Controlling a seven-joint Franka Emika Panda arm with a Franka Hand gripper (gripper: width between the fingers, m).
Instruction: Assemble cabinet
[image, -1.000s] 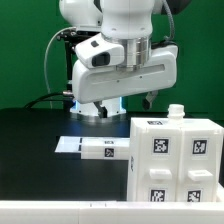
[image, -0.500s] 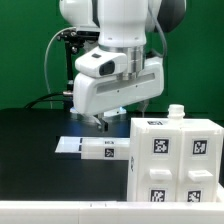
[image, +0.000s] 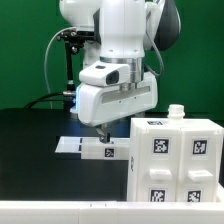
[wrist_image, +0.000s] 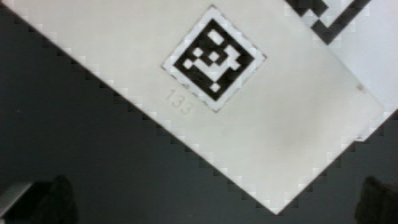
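Wide apart stand the two fingers (wrist_image: 39, 200) of my gripper (image: 105, 134): the wrist view catches one dark finger at each edge of its picture, and nothing is clasped between them. I hang low over the black table (image: 30, 130), fingertips pointing down, just above the flat white parts that lie there. After the table, the biggest thing is the cabinet (image: 175, 160), which stands on it at the exterior view's lower right, beside my hand and apart from my fingers. It is a tall white plastic box with square corners, and a white rail in front hides its foot. The face toward the camera carries several square black-and-white tags (image: 160, 145) set in rows, and one more tag lies on its top. I cannot see its inside from here. Directly under my fingers lies a low white slab (image: 110, 152), flat on the table, with a tag on it. The wrist view shows a white surface with one tag turned cornerwise and a second tag at the picture's rim, but I cannot tell whether that surface is this slab. At the slab's side, toward the exterior view's left, lies the thin marker board (image: 68, 145). A small white knob (image: 176, 111) stands on the cabinet's top.
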